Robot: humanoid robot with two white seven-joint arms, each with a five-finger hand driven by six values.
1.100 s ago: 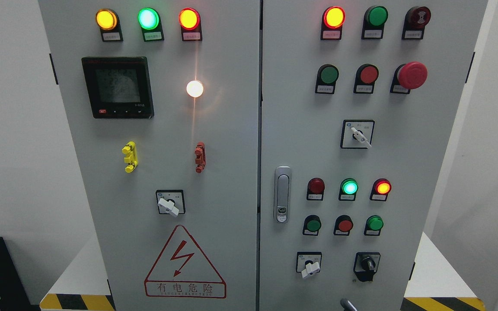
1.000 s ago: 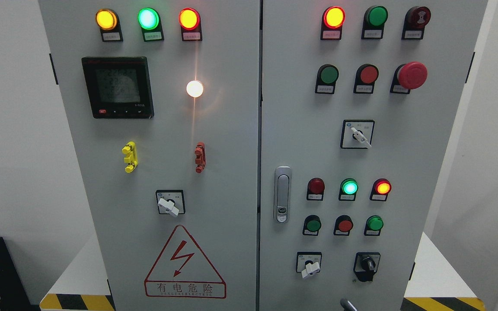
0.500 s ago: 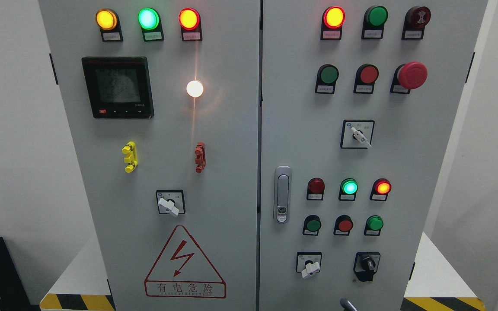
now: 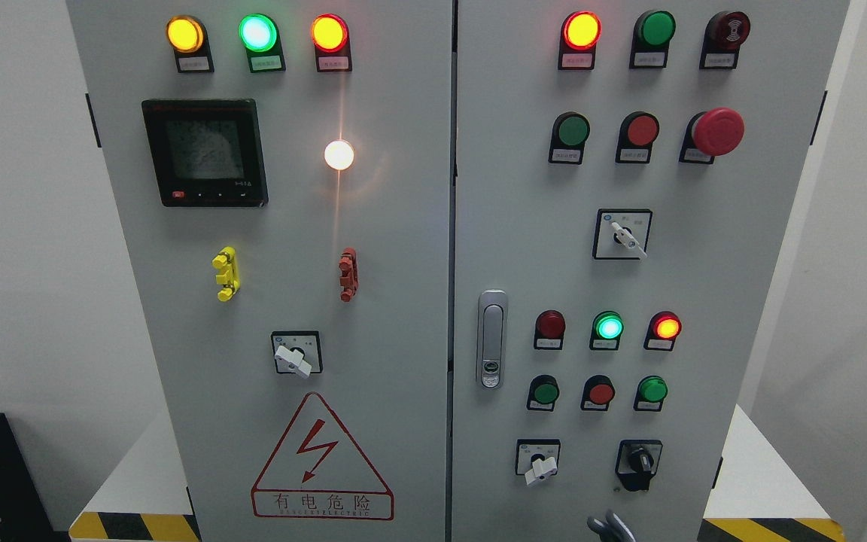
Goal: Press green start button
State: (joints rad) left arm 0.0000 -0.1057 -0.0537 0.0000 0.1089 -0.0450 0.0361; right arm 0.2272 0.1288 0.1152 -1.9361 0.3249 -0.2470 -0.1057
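My fingers (image 4: pixel 608 525) barely peek in at six o'clock; I cannot tell their state. The green button (image 4: pixel 545 392) sits at eleven o'clock from them, apart.

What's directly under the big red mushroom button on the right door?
Below the red mushroom button, slightly left, sits a white-handled selector switch. Its label print is too small to read.

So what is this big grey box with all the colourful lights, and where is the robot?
You are looking through a camera on the robot's head. The box is an electrical cabinet with two doors. On it are glowing lamps, round push buttons, turning switches, a small screen and a big red emergency stop button. The robot should press a green button, such as this one; the labels are too small to read. Only grey fingertips peek in at the bottom edge. Nothing is held.
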